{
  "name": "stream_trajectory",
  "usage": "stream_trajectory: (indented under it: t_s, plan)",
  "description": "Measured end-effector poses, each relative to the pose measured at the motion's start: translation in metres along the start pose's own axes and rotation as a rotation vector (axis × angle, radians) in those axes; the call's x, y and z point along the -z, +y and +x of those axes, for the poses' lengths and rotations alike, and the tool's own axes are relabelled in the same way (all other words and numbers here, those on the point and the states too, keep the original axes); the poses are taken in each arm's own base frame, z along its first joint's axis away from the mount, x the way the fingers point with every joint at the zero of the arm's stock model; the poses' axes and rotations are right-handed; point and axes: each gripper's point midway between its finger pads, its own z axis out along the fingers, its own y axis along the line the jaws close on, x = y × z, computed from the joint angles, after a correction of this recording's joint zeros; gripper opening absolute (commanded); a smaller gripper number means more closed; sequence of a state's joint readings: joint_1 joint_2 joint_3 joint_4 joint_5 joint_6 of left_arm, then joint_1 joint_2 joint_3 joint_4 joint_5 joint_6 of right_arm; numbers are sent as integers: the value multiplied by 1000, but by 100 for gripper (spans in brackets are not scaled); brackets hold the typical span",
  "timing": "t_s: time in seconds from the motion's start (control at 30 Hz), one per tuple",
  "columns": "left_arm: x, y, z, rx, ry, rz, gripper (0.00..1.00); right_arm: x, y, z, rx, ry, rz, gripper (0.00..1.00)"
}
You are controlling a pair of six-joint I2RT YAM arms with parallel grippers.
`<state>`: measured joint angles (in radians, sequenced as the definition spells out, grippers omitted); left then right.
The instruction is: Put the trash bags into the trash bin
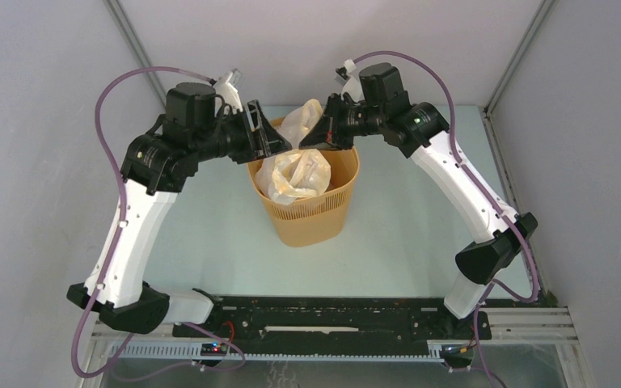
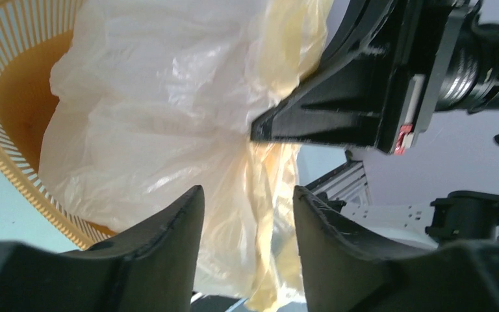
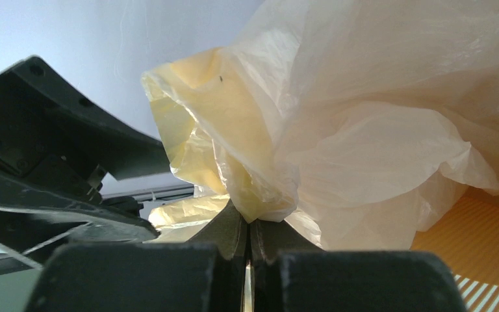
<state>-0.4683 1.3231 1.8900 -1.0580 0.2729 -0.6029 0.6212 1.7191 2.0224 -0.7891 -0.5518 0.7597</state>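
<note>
The yellow-orange ribbed trash bin (image 1: 311,214) stands upright mid-table. The crumpled pale cream trash bag (image 1: 297,174) lies partly inside it and bulges up over the far rim. My right gripper (image 1: 317,133) is above the bin's right rim, shut on a fold of the bag (image 3: 260,201). My left gripper (image 1: 279,141) is above the left rim, open, with the bag (image 2: 169,117) just in front of and between its fingers (image 2: 175,227). The bin's wall shows in the left wrist view (image 2: 13,110) and in the right wrist view (image 3: 487,247).
The pale green table (image 1: 404,234) reaches to grey walls at the back and sides. A black rail (image 1: 315,319) with the arm bases runs along the near edge. The right gripper's body (image 2: 364,84) hangs close in front of the left gripper.
</note>
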Motion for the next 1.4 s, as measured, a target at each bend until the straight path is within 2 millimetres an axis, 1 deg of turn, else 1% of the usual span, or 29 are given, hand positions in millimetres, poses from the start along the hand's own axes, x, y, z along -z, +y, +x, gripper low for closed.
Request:
stream_trajectory:
  t_s: [0.03,0.07,0.17,0.27,0.33,0.4,0.5,0.57,0.6,0.63,0.67,0.73,0.8,0.87,0.9,0.97,1.0,1.03,1.07,1.17,1.23,1.3,1.4]
  plan:
    - [0,1,3,-10,11,-4,53,1,-1,-2,-2,-4,2,0]
    - [1,2,6,-18,23,-7,55,2,-3,-4,-2,-8,3,0]
    - [1,3,12,-31,47,-7,66,4,-6,-9,-2,-19,8,0]
    - [1,1,16,-40,70,10,74,5,-8,-11,1,-26,11,0]
    - [-1,-1,18,-42,86,21,75,6,-8,-13,3,-28,10,0]
    - [-4,-2,20,-39,100,29,66,7,-6,-13,6,-31,6,0]
    - [-9,-2,21,-36,115,31,47,8,-1,-13,14,-33,-4,1]
    - [-13,0,22,-34,123,24,32,8,1,-12,18,-31,-7,4]
    - [-14,1,22,-28,126,22,22,7,1,-11,18,-30,-7,7]
    - [-16,2,22,-25,127,18,14,7,1,-11,19,-29,-7,14]
    - [-17,3,21,-17,125,15,8,7,1,-11,20,-28,-7,21]
    - [-19,6,18,4,115,10,4,8,0,-11,24,-28,-7,38]
    - [-21,15,13,37,86,2,4,10,-2,-13,22,-29,-10,53]
    - [-23,26,12,79,64,-6,3,12,-8,-11,17,-23,-12,63]
    - [-23,30,13,95,56,-6,3,14,-12,-10,12,-24,-8,67]
    - [-24,38,17,135,34,10,2,19,-20,-8,-2,-29,2,70]
    - [-23,39,20,150,29,20,2,21,-22,-7,-8,-33,4,71]
    - [-27,42,26,180,29,43,1,23,-24,-6,-11,-38,3,71]
    - [-21,41,26,187,13,56,1,26,-25,-6,-11,-45,-1,71]
    - [-15,42,30,231,-30,113,0,31,-25,-4,-13,-60,-14,71]
    - [-12,41,30,257,-58,148,0,31,-23,-4,-14,-62,-29,69]
    - [-9,38,27,268,-83,177,0,29,-20,-3,-10,-62,-39,60]
    - [-4,31,21,272,-120,215,0,26,-13,-1,5,-57,-58,31]
